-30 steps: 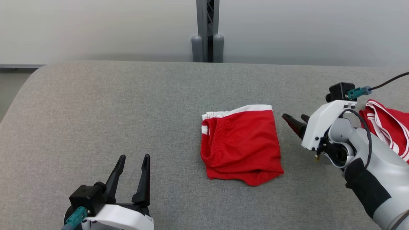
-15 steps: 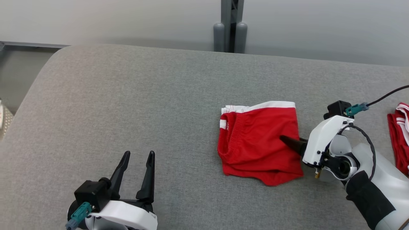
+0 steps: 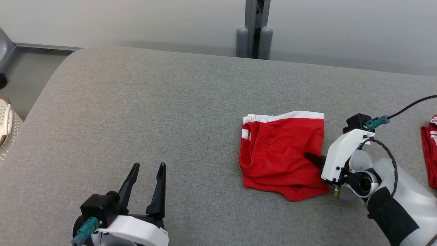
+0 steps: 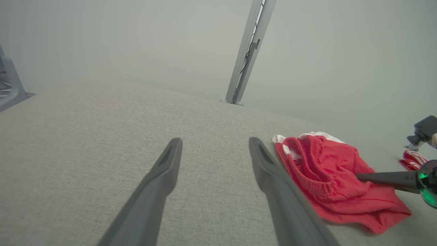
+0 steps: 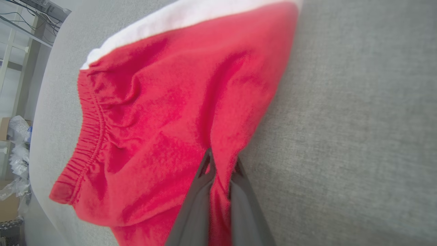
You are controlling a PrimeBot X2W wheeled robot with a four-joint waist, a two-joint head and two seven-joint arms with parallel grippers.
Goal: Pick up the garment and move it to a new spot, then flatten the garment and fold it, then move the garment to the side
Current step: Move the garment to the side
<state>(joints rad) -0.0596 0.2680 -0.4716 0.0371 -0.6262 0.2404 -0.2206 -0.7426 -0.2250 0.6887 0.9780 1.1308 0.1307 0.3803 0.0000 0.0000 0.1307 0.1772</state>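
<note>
Head view. On the grey fabric-covered worktop (image 3: 136, 102), nearer than the upright grey metal post (image 3: 254, 30) and slightly to its right: the folded red cloth shorts with white trim (image 3: 280, 150). Right pincer (image 3: 312, 158) 1 second ago clear of the cloth with fingers apart; now reaching in over the shorts' right edge. Left pincer (image 3: 149, 165), well to the post's left, spread wide and holding nothing. Further right of the post, a second red-and-white striped garment (image 3: 431, 153).

Left wrist view. Left pincer (image 4: 215, 140) apart above bare worktop; shorts (image 4: 327, 174) lying right of the post (image 4: 244, 58).

Right wrist view. Right pincer (image 5: 222, 160) squeezed together on a raised ridge of the shorts (image 5: 164, 112).

Grasp freshly made; judging by the folded shape, probably ready for dragging aside.
</note>
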